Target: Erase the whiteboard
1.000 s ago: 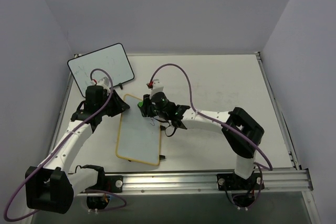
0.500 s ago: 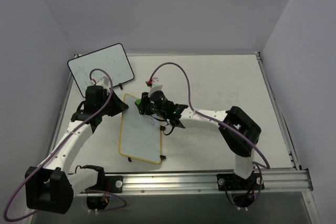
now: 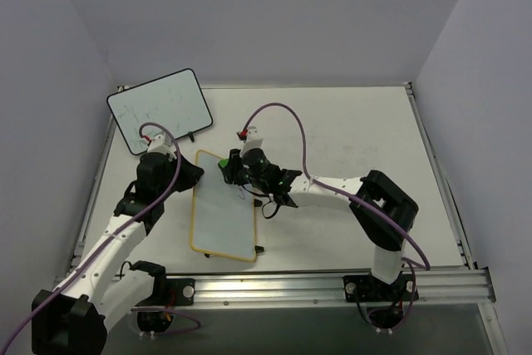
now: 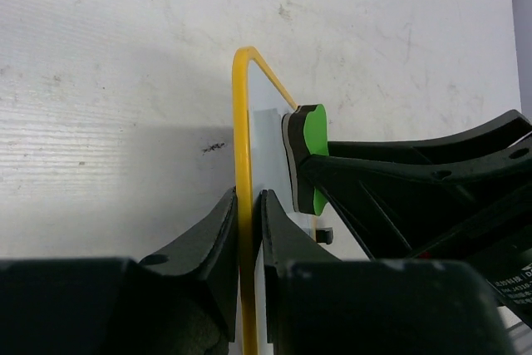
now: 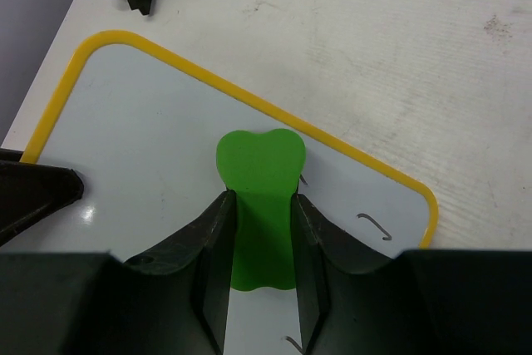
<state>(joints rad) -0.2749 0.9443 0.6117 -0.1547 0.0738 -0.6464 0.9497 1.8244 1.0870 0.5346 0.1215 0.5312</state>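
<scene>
1. Top view: the whiteboard (image 3: pixel 223 209) lies between the arms. The left gripper (image 3: pixel 193 174) pinches its left rim, and the right gripper (image 3: pixel 226 165) presses a green eraser (image 3: pixel 223 164) on the middle of its far end.
2. Left wrist: the jaws clamp only the thin rim, so hard wiping could lever the whiteboard free.
3. Right wrist: the jaws grip the green eraser; strokes (image 5: pixel 374 226) by the right edge may be missed.

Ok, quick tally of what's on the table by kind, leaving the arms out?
Whiteboards: 2, the yellow-rimmed whiteboard and the black-rimmed whiteboard
Erasers: 1, the green eraser
Total: 3
</scene>
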